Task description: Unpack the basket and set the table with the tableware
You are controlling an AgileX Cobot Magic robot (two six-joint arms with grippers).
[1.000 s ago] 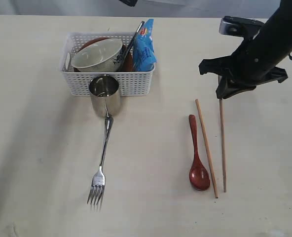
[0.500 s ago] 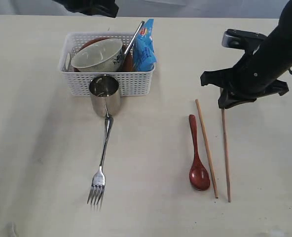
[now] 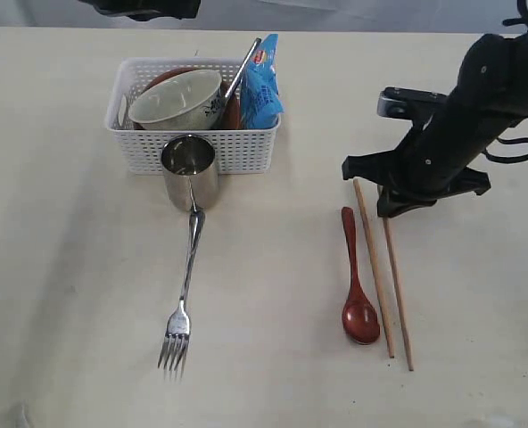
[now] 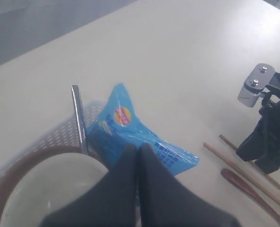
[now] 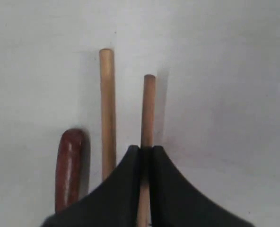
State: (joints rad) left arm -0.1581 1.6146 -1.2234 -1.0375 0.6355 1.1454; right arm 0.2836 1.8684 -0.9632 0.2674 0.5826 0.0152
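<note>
Pale table (image 3: 68,267), chopstick (image 3: 398,294) tight between right jaws, beside its twin (image 3: 373,267); left jaws together, empty.

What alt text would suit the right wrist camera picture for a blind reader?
The robot's black right hand is shut on one thin wooden chopstick. A second wooden chopstick lies beside it, not touching, then a dark red wooden spoon handle, on a pale beige table.

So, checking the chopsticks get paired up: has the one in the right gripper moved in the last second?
Yes. The held chopstick has shifted toward the lying chopstick, which stayed beside the spoon; the gap has narrowed.
</note>
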